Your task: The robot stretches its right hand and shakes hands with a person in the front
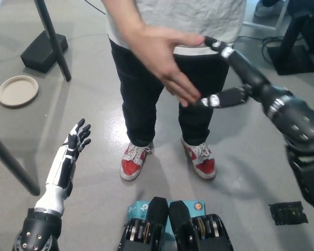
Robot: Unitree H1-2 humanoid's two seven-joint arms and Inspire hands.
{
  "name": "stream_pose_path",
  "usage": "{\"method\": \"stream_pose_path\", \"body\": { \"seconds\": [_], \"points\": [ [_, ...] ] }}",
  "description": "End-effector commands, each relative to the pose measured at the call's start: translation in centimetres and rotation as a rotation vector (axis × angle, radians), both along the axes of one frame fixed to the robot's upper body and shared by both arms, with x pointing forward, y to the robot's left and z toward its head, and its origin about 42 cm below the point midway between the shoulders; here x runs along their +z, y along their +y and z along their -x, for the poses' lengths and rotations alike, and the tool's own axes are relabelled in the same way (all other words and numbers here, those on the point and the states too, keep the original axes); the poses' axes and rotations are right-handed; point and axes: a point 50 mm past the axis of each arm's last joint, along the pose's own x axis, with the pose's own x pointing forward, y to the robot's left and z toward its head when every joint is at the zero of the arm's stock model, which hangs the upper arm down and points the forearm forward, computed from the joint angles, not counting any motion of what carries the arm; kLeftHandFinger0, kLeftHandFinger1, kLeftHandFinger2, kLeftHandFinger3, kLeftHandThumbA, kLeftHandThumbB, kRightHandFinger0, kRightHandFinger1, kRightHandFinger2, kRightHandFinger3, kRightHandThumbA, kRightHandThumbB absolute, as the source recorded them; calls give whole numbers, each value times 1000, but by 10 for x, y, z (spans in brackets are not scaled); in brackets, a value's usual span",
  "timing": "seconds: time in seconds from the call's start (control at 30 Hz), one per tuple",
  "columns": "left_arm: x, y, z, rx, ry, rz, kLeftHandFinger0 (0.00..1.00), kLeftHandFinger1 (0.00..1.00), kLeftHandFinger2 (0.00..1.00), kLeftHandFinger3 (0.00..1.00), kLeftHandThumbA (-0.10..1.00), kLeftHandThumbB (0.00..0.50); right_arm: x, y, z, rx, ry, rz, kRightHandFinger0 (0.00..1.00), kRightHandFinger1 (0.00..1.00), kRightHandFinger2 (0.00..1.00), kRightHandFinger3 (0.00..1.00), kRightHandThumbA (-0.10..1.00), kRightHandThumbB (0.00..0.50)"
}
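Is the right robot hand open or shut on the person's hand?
Open: the right robot hand has its fingers spread, and the person's hand is flat, not clasped.

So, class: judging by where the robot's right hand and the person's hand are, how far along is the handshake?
Done: the black right hand is stretched out in front of the person, fingers spread. In hand: the person's hand is open, its fingertips just meeting the robot's lower fingers, with neither hand clasped round the other. Left: either closing into a grip or drawing apart. The white left hand rests open at the lower left.
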Motion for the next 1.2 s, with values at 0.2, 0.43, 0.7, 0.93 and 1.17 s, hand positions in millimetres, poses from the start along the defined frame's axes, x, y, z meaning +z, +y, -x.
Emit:
{"method": "stream_pose_path", "body": {
  "seconds": [0.2, 0.43, 0.7, 0.93, 1.17],
  "points": [
    [15, 7, -8, -3, -71, 3, 1000, 1000, 1000, 1000, 1000, 91, -43, -46, 39, -88, -150, -462, 1000, 1000, 1000, 1000, 1000, 413],
    [18, 4, -10, -14, -83, 5, 1000, 1000, 1000, 1000, 1000, 80, -109, -48, 22, -99, 53, -548, 1000, 1000, 1000, 1000, 1000, 371],
    [29, 6, -16, -19, -104, 17, 1000, 1000, 1000, 1000, 1000, 88, -137, -44, 17, -85, 167, -637, 1000, 1000, 1000, 1000, 1000, 315],
    [28, 5, -18, -20, -105, 9, 1000, 1000, 1000, 1000, 1000, 101, -142, -41, 19, -77, 211, -642, 1000, 1000, 1000, 1000, 1000, 337],
    [28, 6, -16, -19, -97, 7, 1000, 1000, 1000, 1000, 1000, 107, -142, -40, 18, -69, 221, -622, 1000, 1000, 1000, 1000, 1000, 331]
  ]
}}
